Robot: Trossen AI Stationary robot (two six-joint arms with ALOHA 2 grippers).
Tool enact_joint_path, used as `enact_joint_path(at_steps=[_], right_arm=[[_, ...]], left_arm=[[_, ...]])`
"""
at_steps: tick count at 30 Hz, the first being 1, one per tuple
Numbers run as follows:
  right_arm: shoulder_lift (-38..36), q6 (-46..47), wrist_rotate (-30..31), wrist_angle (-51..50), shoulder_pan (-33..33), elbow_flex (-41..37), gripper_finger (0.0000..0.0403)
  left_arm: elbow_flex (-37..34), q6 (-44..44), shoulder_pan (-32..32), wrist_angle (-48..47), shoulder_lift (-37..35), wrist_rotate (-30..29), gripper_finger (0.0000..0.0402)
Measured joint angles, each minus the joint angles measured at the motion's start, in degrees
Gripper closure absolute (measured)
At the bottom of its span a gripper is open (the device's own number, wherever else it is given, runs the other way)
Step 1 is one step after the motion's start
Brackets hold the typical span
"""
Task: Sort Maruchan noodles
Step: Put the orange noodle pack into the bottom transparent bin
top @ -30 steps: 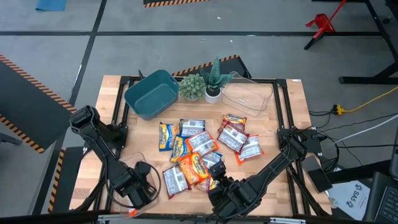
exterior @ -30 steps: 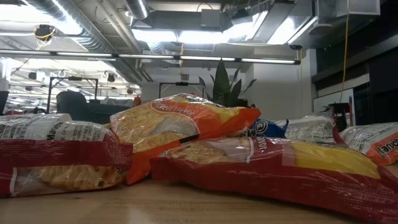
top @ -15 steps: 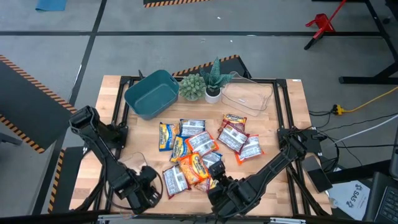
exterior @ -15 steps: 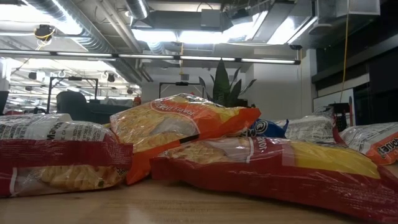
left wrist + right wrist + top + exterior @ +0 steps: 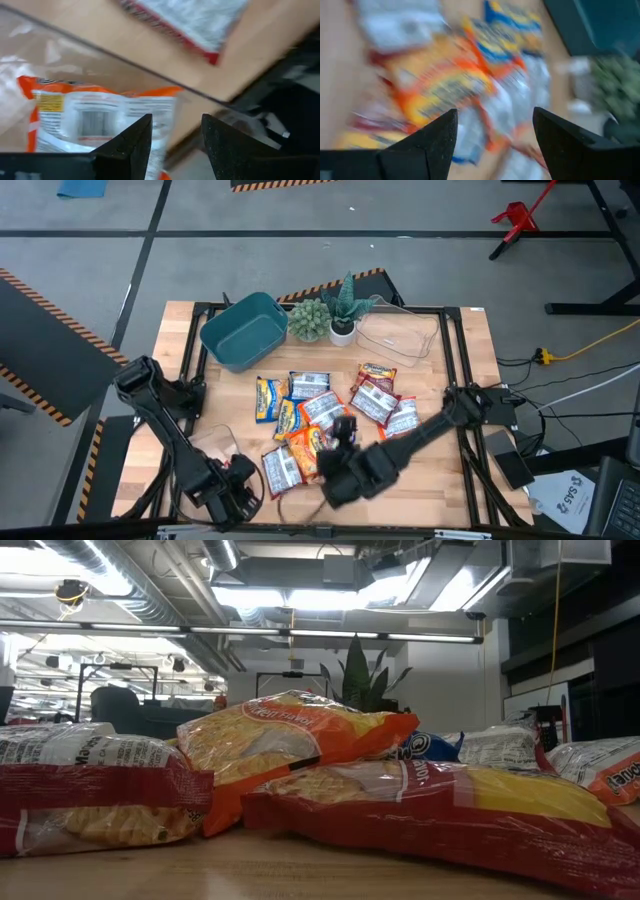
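Note:
The Maruchan noodles lie in a loose pile at mid-table: orange (image 5: pixel 310 445), red-and-white (image 5: pixel 378 402) and blue-yellow (image 5: pixel 266 398) packets, partly overlapping. In the low view an orange packet (image 5: pixel 290 735) rests on a red one (image 5: pixel 440 810). My right gripper (image 5: pixel 343 432) hovers open over the near side of the pile, above the orange packet (image 5: pixel 440 85). My left gripper (image 5: pixel 240 480) is open near the front left edge. Below it an orange packet (image 5: pixel 95 120) shows behind a clear plastic rim (image 5: pixel 125 55), and nothing is between its fingers (image 5: pixel 175 122).
A teal bin (image 5: pixel 243 330) stands at the far left, two small potted plants (image 5: pixel 325 318) beside it and a clear tub (image 5: pixel 400 335) at the far right. A red-and-white packet (image 5: pixel 280 470) lies between the two grippers. Bare wood shows at the right.
My right gripper has swung from the table's near edge toward the far edge and a little left, and has rolled; it now stands over the pile, still open. My left gripper has shifted a little toward the near edge and tipped further down. The packets have not moved.

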Motion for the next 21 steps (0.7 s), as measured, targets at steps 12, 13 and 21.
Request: enact_joint_path(at_steps=[12,13,21], right_arm=[[-17.9,8.8,5.9,-8.1,-1.9,-8.2,0.0159],[-19.8,10.5,6.4,-7.6,-1.5,-10.1,0.0159],[-30.4,21.0,10.2,-2.8,2.5,-28.0,0.0159]], left_arm=[[2.3,-7.3,-2.6,-10.6,0.9,-6.6,0.0235],[2.3,-8.4,-2.6,-12.0,1.5,-5.9,0.0235],[2.3,-5.9,-1.9,-13.2,6.8,5.1,0.0235]])
